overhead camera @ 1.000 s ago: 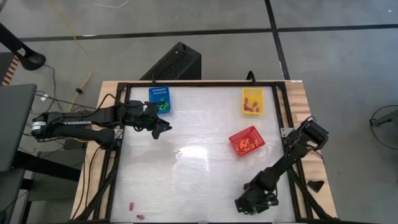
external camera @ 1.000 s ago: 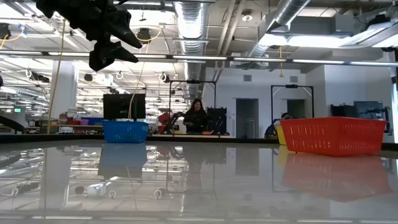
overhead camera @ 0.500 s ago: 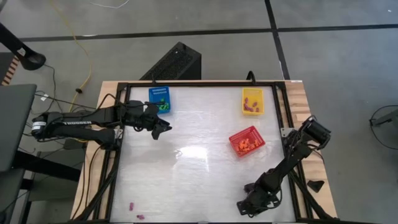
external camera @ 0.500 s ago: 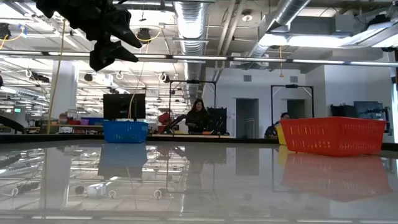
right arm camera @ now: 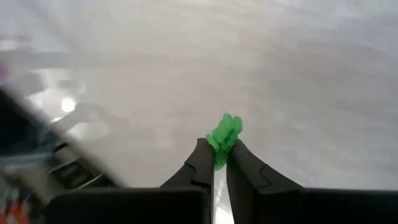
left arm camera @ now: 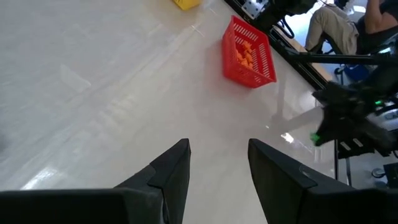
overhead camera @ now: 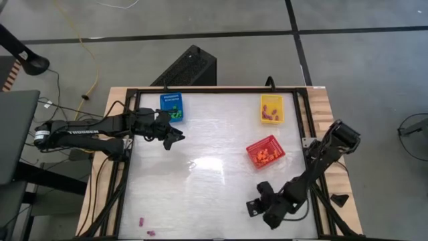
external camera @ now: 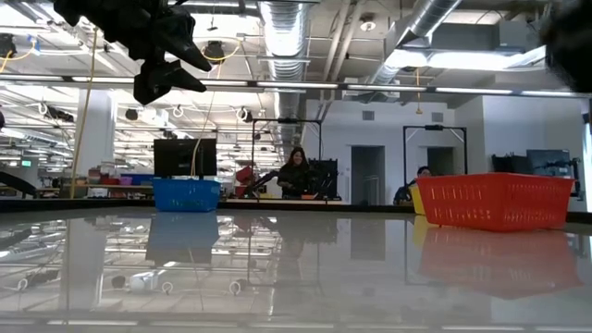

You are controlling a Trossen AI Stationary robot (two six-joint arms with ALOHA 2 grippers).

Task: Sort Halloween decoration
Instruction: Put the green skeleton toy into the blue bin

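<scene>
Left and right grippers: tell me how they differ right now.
The left gripper is open and empty; the right gripper is shut on a green piece. The left hangs beside the blue basket; the right is near the table's front edge. Both have dark two-finger jaws.

Green decoration piece (right arm camera: 224,134); orange pieces (overhead camera: 265,155), red basket (overhead camera: 255,147).

White shiny table (overhead camera: 200,194). Blue basket (overhead camera: 171,104) at far left corner. Yellow basket (overhead camera: 271,108) at far right. Red basket (overhead camera: 265,152) nearer middle-right. Two tiny purple pieces (overhead camera: 146,227) near front-left edge.
</scene>
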